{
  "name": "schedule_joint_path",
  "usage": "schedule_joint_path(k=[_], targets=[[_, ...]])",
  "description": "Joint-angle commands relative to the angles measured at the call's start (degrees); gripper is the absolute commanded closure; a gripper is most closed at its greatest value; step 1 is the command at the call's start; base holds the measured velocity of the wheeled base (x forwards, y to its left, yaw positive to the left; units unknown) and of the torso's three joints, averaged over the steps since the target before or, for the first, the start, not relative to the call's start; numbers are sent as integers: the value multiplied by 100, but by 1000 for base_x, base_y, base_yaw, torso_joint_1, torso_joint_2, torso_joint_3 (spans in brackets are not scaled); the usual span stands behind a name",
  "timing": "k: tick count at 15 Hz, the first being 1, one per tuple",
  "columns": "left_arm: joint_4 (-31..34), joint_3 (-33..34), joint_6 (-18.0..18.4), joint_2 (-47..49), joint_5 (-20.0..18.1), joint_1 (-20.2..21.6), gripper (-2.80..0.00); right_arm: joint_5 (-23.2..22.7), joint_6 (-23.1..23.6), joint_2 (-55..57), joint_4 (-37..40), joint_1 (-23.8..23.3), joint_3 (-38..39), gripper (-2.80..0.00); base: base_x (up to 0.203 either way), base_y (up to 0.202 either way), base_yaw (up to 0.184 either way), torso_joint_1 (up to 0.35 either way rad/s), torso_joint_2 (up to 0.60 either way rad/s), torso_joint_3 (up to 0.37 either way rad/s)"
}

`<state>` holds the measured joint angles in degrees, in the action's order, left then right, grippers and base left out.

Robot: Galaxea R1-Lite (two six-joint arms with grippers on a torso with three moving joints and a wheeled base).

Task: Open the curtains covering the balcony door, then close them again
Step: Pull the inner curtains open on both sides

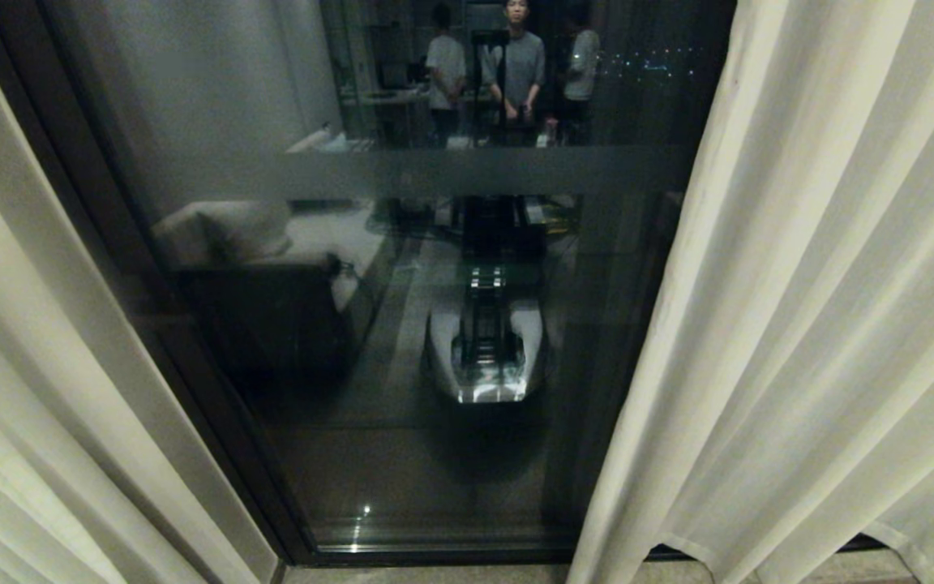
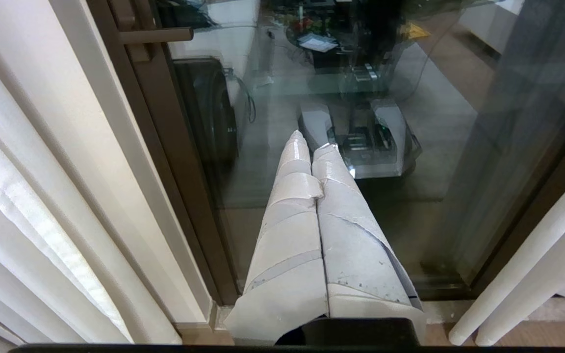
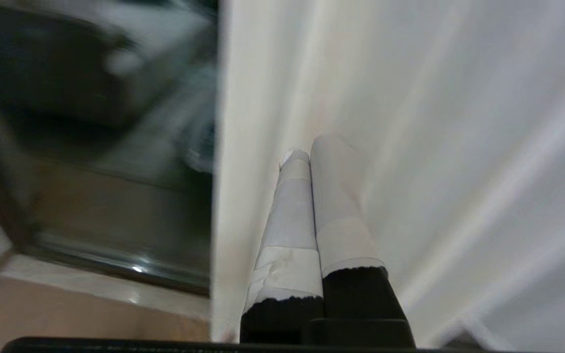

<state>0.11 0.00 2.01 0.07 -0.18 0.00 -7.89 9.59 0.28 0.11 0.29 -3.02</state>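
The left gripper [image 2: 312,147] has its fingers pressed together and holds nothing. The door [image 2: 410,147] is right ahead of it, with one curtain [image 2: 42,171] off to each side. The right gripper [image 3: 309,152] is pressed together too, its tips up against the right curtain [image 3: 410,122].

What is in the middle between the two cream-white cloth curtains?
In the head view, the dark-framed glass balcony door shows between the left cream-white curtain and the right one. A frosted band crosses its glass.
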Motion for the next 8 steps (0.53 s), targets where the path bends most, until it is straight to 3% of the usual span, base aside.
schedule_joint_path(k=[1,5,8], targets=[[-2,0,1,-7,1,0,0,-226,7,281,-54,6,-211,0,0,0,0,0,0,0],[-2,0,1,-7,1,0,0,-430,-10,1128,-227,41,-682,0,0,0,0,0,0,0],[-2,0,1,-7,1,0,0,-460,-55,2158,-838,165,-1088,0,0,0,0,0,0,0]])
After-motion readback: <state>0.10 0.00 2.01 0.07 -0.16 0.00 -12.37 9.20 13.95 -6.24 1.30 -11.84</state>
